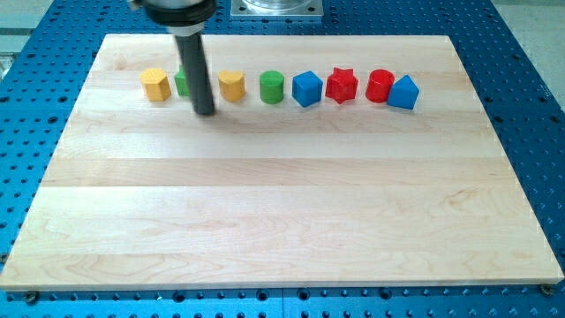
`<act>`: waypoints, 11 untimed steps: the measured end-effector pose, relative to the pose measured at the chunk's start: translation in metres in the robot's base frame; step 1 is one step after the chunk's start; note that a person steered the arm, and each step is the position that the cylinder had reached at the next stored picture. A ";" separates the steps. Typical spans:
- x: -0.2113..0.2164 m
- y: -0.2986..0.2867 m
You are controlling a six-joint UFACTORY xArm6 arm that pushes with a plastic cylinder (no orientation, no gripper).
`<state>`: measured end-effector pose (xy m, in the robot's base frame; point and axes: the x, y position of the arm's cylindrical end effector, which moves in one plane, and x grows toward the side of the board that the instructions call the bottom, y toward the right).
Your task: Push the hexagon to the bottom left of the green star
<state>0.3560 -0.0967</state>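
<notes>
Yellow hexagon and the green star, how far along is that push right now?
Nothing looks done yet: all the blocks sit in one row near the view's top. My tip rests just below the row, between the half-hidden green block, presumably the star, and a yellow block. Another yellow block sits at the row's left end. I can't tell which is the hexagon; the whole push remains.

- The board (282, 203) is made of pale wood, its planks joined, with a smooth matt finish and faint grain.
- The table (521, 53) is blue metal, perforated with rows of holes.
- The rod (196, 71) is dark, with a dull sheen.
- The blocks, such as the yellow hexagon (231, 86) and red star (342, 85), look smooth, painted and slightly glossy.
- A grey metal plate (276, 8) is seen at the view's top.
</notes>
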 end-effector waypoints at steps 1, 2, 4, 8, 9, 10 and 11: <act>-0.032 0.026; -0.038 0.017; 0.045 -0.141; 0.029 -0.101; -0.034 -0.115; -0.085 -0.115; -0.071 -0.071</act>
